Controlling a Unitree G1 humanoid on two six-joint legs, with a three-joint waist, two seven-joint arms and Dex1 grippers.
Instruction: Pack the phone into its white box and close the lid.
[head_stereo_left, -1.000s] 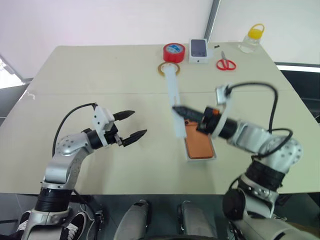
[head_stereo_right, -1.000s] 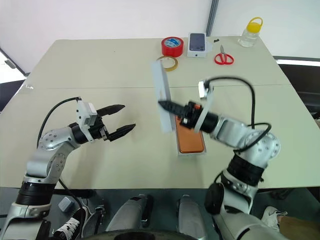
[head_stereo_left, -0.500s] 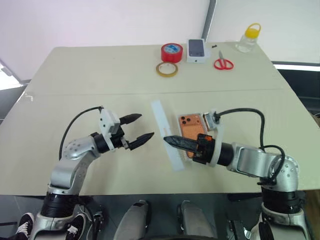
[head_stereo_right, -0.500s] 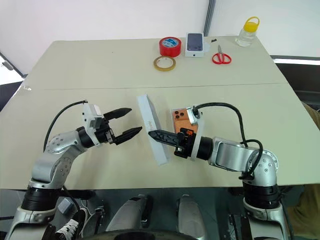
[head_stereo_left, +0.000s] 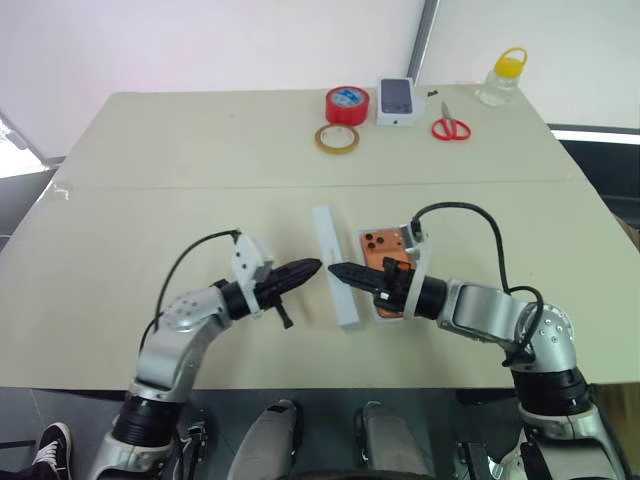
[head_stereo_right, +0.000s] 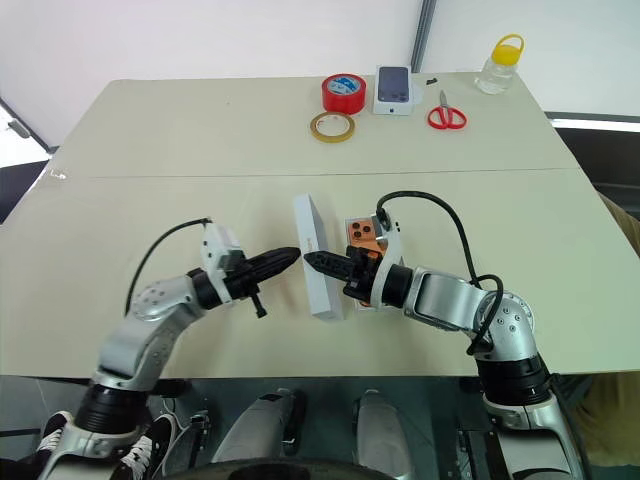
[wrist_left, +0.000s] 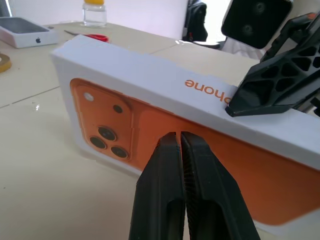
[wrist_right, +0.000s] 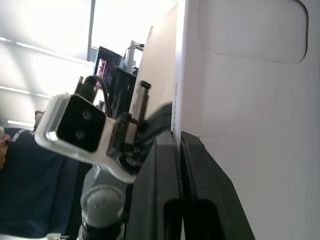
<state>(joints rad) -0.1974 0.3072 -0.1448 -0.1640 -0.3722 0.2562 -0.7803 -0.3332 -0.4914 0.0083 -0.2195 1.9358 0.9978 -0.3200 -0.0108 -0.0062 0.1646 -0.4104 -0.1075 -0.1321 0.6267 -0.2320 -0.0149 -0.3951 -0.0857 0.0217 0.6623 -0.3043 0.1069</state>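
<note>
The phone, flat and orange with dark lenses near one corner, lies in the white box, a shallow thin-rimmed tray just right of the frame's centre. Just left of it the lid stands on edge, a stiff white cardboard tray; in the left wrist view its outer face carries an orange phone print with three lenses and its white side bears orange letters reading "hone", upside down. The right gripper reaches in from the right, its black fingers clenched on the lid's upper rim. The left gripper comes from the left, fingers pressed together with nothing between them, tips close to the lid's printed face.

The table is matte beige with a seam across it. Along its far edge in the upper right lie a red tape roll, a tan tape ring, a small white box printed with a dark phone, red-handled scissors and a clear bottle with a yellow cap. A pale wall rises behind.
</note>
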